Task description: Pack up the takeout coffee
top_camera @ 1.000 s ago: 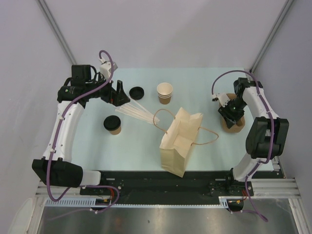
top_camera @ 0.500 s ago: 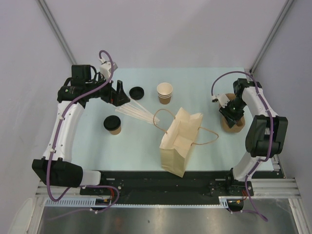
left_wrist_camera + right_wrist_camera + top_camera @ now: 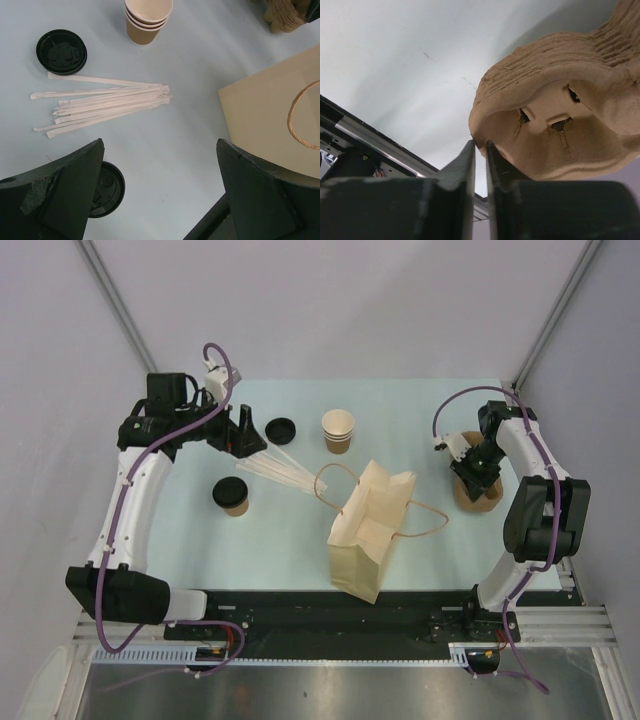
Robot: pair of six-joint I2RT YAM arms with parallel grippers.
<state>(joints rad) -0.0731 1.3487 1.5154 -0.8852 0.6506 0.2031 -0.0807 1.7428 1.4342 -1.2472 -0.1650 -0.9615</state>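
- L fingers wide apart, empty, nr straws, far-left of worktop.
- R fingers pinched on pulp carrier rim, right edge.
- Takeout coffee upright, left side.

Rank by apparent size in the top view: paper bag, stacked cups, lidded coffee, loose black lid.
1. paper bag, clearly largest
2. stacked cups and lidded coffee: look alike, not ranked
3. loose black lid, smallest
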